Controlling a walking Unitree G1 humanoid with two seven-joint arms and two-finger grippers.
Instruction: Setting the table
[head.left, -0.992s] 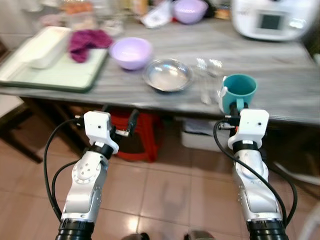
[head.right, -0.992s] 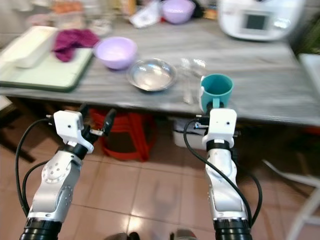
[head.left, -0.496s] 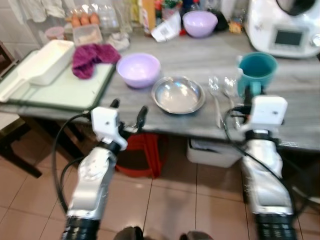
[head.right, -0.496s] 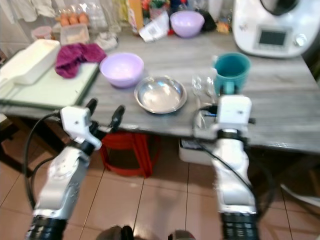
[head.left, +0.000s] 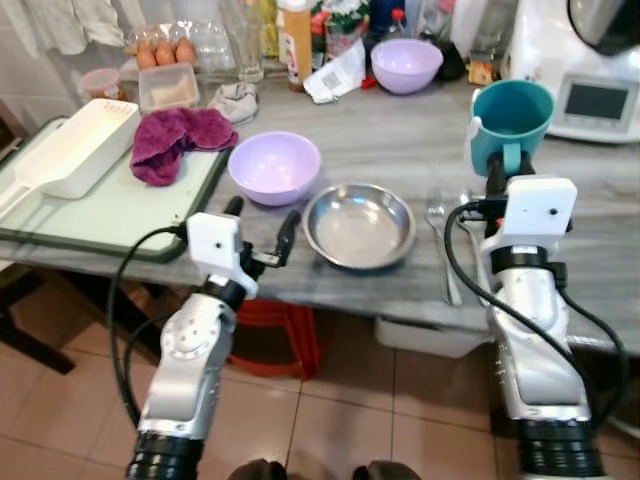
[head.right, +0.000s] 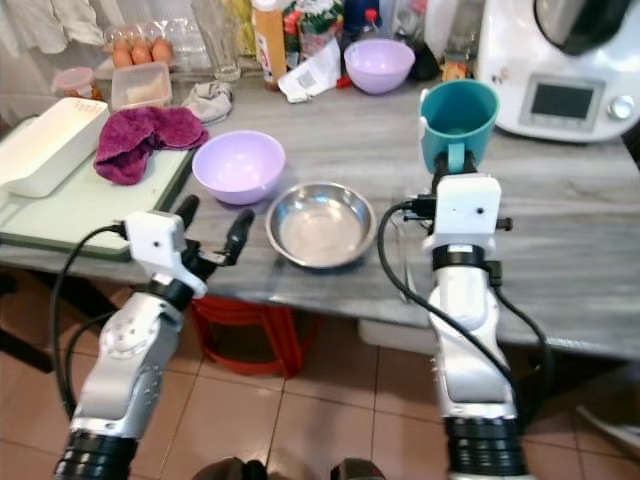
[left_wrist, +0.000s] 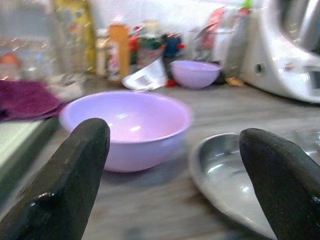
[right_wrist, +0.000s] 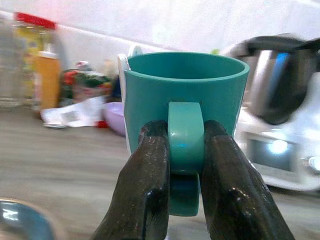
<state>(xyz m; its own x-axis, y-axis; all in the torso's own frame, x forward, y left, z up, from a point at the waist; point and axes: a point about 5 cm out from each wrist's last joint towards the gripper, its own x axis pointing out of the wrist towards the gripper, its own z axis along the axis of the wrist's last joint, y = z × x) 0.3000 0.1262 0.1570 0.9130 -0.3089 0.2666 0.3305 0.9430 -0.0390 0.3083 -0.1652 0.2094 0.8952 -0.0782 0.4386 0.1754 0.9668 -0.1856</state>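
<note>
A grey wood-grain table (head.left: 400, 150) crosses the upper frame above tiled floor (head.left: 330, 420). At right, the right gripper (right_wrist: 181, 165) pinches the handle of a teal mug (head.left: 512, 112), raised above the table edge. The left gripper (head.left: 260, 228), fingers spread and empty, hovers at centre-left before a lilac bowl (head.left: 274, 166) and steel dish (head.left: 359, 224). What looks like cutlery (head.left: 440, 240) lies beside the dish.

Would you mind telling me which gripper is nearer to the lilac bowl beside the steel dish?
Left. The left gripper hovers open just before the lilac bowl; the right gripper, beyond the steel dish, holds the teal mug.
</note>
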